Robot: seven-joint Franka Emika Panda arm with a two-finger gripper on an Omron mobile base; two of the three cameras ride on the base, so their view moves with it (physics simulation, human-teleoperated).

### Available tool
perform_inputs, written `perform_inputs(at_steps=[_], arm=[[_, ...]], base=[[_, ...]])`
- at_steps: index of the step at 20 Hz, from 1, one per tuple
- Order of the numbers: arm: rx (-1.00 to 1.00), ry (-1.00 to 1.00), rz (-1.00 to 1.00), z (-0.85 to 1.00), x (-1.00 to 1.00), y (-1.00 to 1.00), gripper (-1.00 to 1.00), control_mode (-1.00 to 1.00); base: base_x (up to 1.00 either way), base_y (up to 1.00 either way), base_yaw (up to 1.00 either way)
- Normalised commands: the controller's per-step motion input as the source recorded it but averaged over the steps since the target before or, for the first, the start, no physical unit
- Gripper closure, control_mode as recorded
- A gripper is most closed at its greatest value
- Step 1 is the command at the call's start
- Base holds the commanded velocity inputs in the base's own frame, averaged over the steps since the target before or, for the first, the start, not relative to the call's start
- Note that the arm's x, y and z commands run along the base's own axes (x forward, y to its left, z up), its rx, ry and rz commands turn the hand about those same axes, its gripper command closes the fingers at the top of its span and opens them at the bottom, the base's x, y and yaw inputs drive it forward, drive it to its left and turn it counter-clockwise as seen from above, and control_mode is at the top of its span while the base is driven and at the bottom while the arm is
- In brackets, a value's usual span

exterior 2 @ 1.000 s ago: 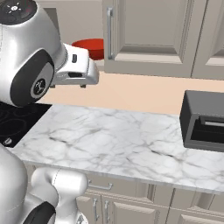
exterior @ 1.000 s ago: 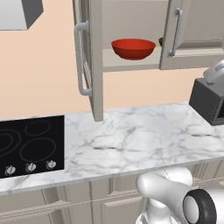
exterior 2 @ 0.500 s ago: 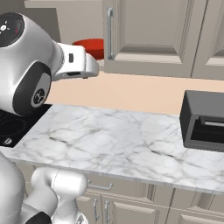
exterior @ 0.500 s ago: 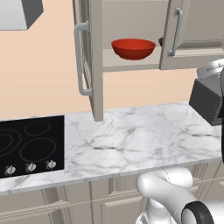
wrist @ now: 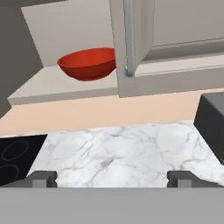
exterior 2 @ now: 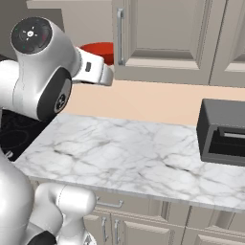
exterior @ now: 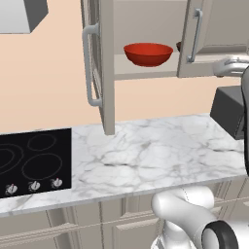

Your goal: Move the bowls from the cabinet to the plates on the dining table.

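Pincer (wrist: 112, 177) spread to full width, fingertips (wrist: 41, 176) far apart, nothing between them, hovering well above the marble counter (wrist: 127, 151). Ahead of and above the pincer, red bowl (wrist: 87, 64) sitting upright on the floor of the open wall cabinet (wrist: 65, 85), partly overlapped on its right by the edge of the cabinet door (wrist: 135, 43) with its silver bar handle (wrist: 128, 39). In the left base view, a sliver of a dark bowl (exterior: 179, 46) peeking out just right of the red one. Black cooktop (wrist: 17, 157) low and left of the pincer; dark boxy appliance (wrist: 212, 124) to its right.
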Motion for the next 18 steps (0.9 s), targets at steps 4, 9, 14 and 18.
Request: perform_inputs(at_steps=[4, 9, 14, 18], arm=[[0.01, 0.01, 0.07, 0.00, 0.40, -0.17, -1.00, -1.00], [0.00, 0.00, 0.09, 0.00, 0.52, -0.02, -1.00, -1.00], [0.00, 0.00, 0.02, 0.00, 0.52, 0.00, -1.00, -1.00], [-0.01, 0.00, 0.00, 0.01, 0.54, -0.15, -1.00, -1.00]], base=[[0.00, 0.00, 0.00], [0.00, 0.00, 0.00], [0.00, 0.00, 0.00], [0.00, 0.00, 0.00]])
